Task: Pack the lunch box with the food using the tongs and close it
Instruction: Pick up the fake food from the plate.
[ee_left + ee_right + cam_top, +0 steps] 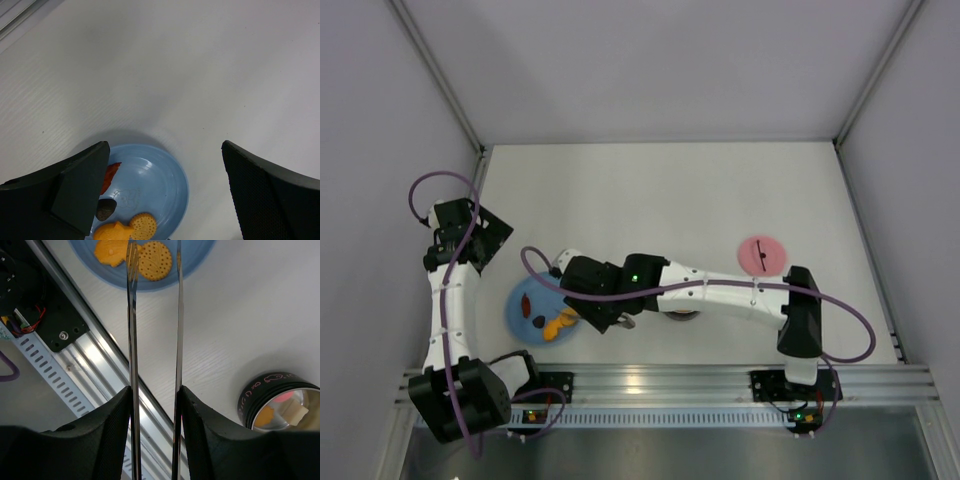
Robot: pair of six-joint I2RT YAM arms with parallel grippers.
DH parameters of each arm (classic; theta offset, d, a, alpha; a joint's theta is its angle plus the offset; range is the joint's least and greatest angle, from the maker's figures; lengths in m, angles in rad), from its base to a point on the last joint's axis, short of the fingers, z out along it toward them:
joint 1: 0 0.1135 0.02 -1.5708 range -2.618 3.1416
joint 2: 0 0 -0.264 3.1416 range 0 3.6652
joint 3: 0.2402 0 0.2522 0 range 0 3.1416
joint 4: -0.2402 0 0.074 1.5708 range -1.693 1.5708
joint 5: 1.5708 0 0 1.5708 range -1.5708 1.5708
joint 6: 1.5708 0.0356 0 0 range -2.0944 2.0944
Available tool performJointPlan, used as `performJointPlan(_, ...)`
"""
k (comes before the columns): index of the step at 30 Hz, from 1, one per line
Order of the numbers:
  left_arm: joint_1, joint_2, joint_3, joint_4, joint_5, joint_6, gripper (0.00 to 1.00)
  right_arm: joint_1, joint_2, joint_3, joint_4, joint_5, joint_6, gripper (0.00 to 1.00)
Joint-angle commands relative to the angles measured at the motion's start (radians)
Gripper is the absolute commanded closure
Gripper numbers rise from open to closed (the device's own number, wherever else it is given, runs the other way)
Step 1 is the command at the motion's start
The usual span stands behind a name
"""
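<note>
My right gripper (155, 405) is shut on the tongs (131, 330), whose two thin silver arms run between its fingers with a gap between them. The tong tips reach over a round biscuit (155, 260) and an orange piece (111, 251) of the food on the blue plate (150, 284). The lunch box (280, 405) stands uncovered beside this gripper, with an orange and a pale piece inside. From above it is mostly hidden under the right arm (720, 295). Its pink lid (761, 254) lies flat, farther back on the right. My left gripper (164, 149) hangs open and empty above the table behind the plate.
The plate (160, 180) also carries a dark piece (106, 208) and a red piece (111, 175). The metal base rail (95, 360) runs close by the tongs. Grey walls enclose the white table (660, 200) on three sides.
</note>
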Motion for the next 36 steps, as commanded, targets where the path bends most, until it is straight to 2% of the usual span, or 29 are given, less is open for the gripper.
performJointPlan(1, 0.004, -0.009, -0.008, 0.043, 0.01, 0.017, 0.01, 0.025, 0.025, 0.037, 0.034, -0.006, -0.013, 0.58)
performJointPlan(36, 0.004, -0.009, -0.008, 0.046, 0.02, 0.02, 0.01, 0.047, 0.128, 0.109, 0.011, -0.003, -0.022, 0.56)
